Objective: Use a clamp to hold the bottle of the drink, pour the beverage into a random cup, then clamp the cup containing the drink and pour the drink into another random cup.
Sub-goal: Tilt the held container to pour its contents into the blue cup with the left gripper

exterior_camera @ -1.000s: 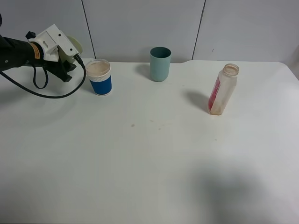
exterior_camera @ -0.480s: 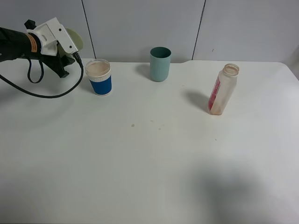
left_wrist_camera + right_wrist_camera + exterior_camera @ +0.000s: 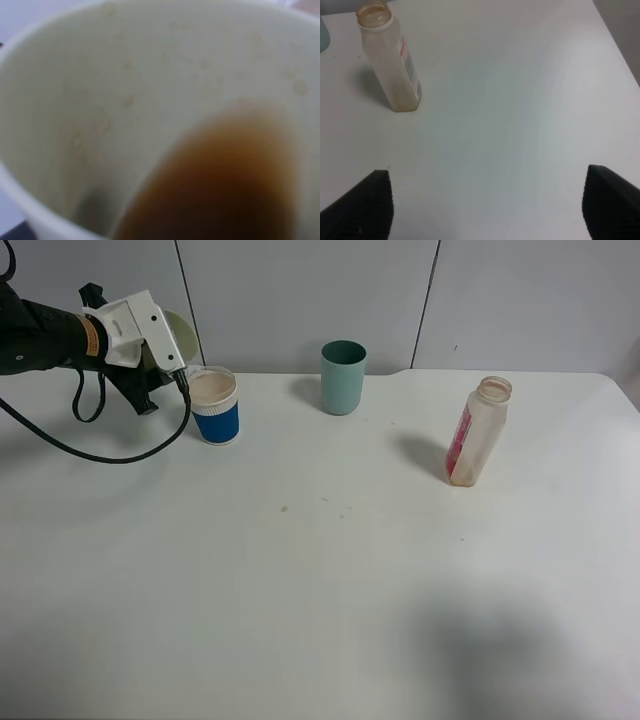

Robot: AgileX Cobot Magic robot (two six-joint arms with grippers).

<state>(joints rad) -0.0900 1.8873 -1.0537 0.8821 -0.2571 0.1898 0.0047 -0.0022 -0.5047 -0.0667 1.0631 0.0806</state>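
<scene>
Exterior high, left tool (image 3: 160, 342) clamping tilted tumbler (image 3: 178, 330)

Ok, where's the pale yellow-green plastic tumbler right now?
High view, far left: the pale yellow-green plastic tumbler is held tipped in the left gripper, raised just left of the short blue cup with a white rim band.

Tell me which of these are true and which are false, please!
1. The bottle stands upright on the table. True.
2. The teal tumbler lies on its side. False: the teal tumbler stands upright.
3. The left gripper holds a pale yellow-green cup with brown drink inside. True.
4. The right gripper grips the bottle. False: the right gripper is open and apart from it.
5. The blue-and-white cup stands beside the held cup. True.
</scene>
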